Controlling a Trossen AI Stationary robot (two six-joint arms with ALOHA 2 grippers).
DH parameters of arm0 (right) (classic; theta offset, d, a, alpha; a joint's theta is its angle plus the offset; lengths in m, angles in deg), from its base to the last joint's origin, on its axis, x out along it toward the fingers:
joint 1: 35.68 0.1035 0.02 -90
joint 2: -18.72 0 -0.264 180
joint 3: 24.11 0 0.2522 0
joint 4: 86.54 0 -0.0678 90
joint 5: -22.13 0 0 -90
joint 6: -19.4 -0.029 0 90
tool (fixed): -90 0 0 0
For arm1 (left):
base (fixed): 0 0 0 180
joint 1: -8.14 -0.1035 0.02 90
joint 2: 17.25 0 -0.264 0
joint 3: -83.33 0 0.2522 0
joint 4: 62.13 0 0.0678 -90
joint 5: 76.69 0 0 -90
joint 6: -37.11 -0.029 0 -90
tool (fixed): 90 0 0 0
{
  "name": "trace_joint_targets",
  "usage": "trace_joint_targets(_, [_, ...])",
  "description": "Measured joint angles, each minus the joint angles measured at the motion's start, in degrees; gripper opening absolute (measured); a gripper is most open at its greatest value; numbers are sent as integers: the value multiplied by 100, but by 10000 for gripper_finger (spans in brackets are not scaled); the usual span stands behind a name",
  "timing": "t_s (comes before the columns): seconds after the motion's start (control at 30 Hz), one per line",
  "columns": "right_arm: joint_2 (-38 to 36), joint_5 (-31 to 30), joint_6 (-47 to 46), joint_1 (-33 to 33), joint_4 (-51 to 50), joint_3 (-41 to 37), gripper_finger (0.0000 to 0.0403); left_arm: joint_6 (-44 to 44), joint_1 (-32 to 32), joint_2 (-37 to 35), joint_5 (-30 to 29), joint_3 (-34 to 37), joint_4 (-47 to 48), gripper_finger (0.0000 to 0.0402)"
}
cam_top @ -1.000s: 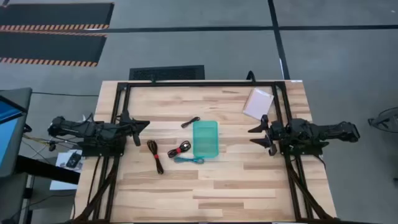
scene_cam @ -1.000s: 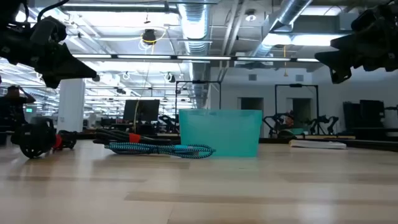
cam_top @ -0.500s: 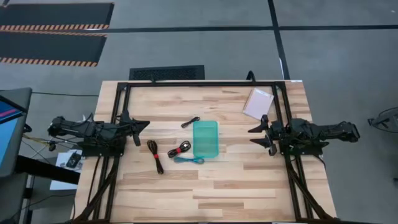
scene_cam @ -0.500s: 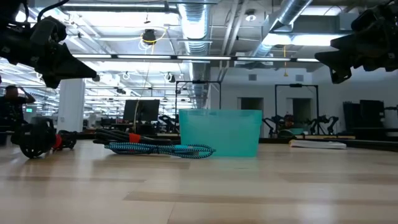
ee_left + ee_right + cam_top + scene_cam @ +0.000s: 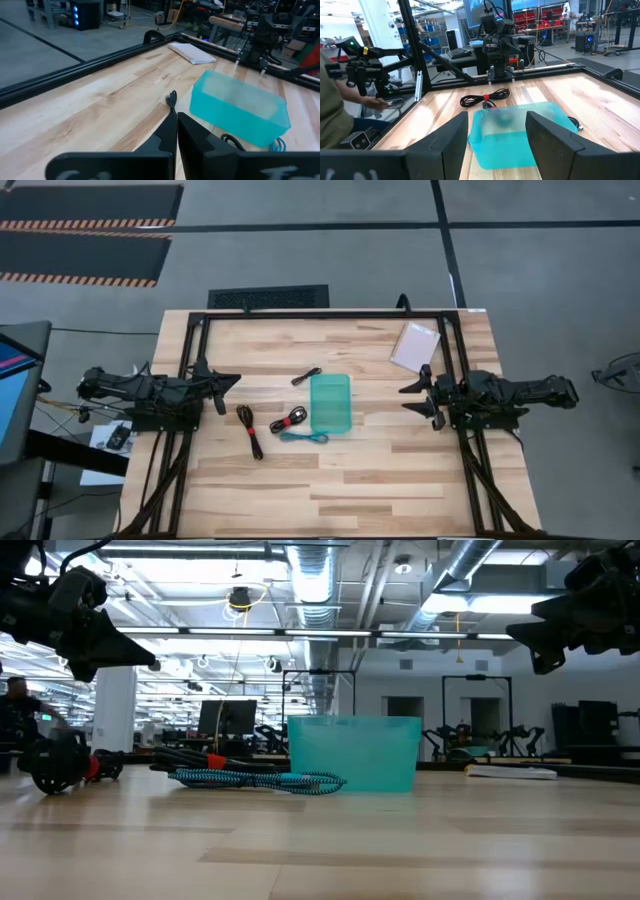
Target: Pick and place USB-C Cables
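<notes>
Several USB-C cables lie flat on the wooden table, left of the translucent teal tray (image 5: 331, 402). They are a long black one with a red tie (image 5: 250, 430), a bundled black one with a red tie (image 5: 290, 420), a teal-blue one (image 5: 303, 438) by the tray's near corner, and a small black one (image 5: 306, 376) toward the far side. My left gripper (image 5: 228, 391) hovers shut over the table's left part, pointing at the cables (image 5: 172, 98). My right gripper (image 5: 410, 401) hovers open to the tray's right (image 5: 515, 130).
A white flat pad (image 5: 415, 345) lies at the far right corner of the table. A black frame rail (image 5: 320, 315) runs along the far edge. A person (image 5: 330, 100) stands beyond the table's left side, with a hand (image 5: 380, 102) near the edge.
</notes>
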State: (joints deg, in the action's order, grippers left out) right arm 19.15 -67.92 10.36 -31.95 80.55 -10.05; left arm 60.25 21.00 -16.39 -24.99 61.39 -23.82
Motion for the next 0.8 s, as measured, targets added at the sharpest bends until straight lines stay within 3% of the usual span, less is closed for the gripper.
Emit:
trace_joint_targets(0.5, [0,7,2,-2,256,0,223,-17,1,-1,10,3,-27,0])
trace_joint_targets(0.63, [-2,7,-117,-2,589,0,223,-777,0,-2,-214,26,-170,0])
trace_joint_targets(0.8, [0,7,-1002,-2,1047,0,223,-1230,2,-2,-118,20,-116,0])
